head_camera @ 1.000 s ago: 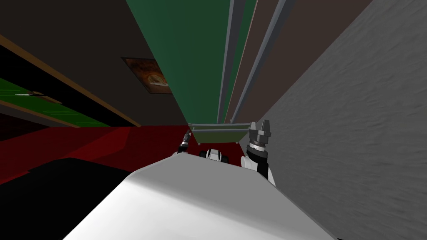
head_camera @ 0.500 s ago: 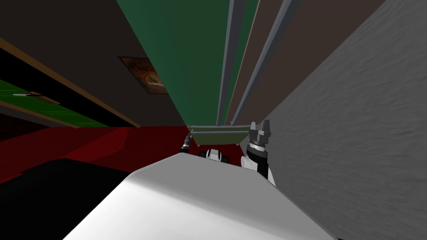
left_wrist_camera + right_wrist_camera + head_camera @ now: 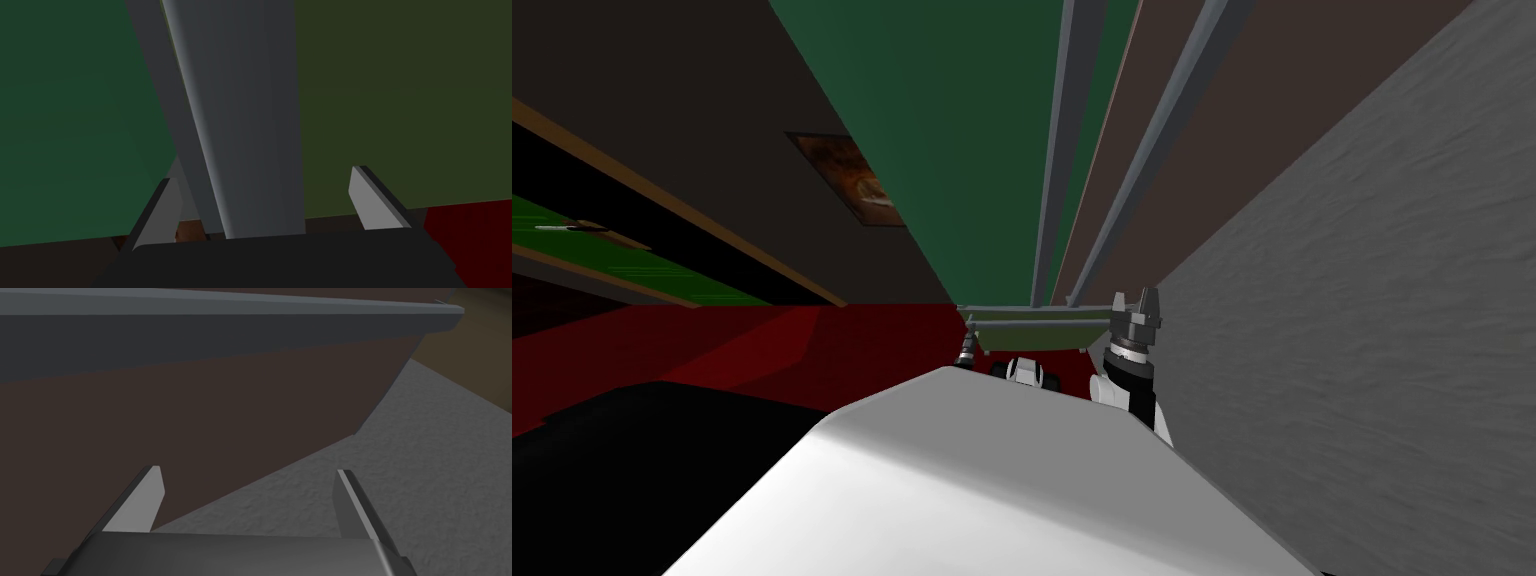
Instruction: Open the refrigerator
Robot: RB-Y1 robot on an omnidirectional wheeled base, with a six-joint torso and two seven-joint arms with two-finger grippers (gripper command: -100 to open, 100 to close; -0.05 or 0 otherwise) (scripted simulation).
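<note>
The refrigerator stands right in front of me, with a green door [image 3: 952, 150] on the left and a brown door [image 3: 1212, 130] on the right. Each door carries a long grey handle [image 3: 1052, 150]. In the left wrist view the olive-green lower drawer's handle [image 3: 240, 125] runs straight between the spread fingers [image 3: 167, 210] of my left gripper [image 3: 265, 200], which is open around it. The left gripper [image 3: 967, 345] sits low at the fridge's foot. My right gripper [image 3: 1134, 305] is open beside the brown door [image 3: 175, 428], with nothing between its fingers [image 3: 147, 498]; that door's handle [image 3: 225, 333] lies beyond it.
A rough grey wall [image 3: 1362, 300] closes in tight on the right of the fridge. Red floor [image 3: 762, 340] spreads to the left. A framed picture [image 3: 852, 180] hangs on the dark wall left of the fridge, and a green door with a wooden frame [image 3: 632, 260] lies farther left.
The whole head view has shifted: the fridge looms wider, so I have moved closer. My left gripper has edged right, to the left end of the lower drawer's handle. The right arm holds still.
</note>
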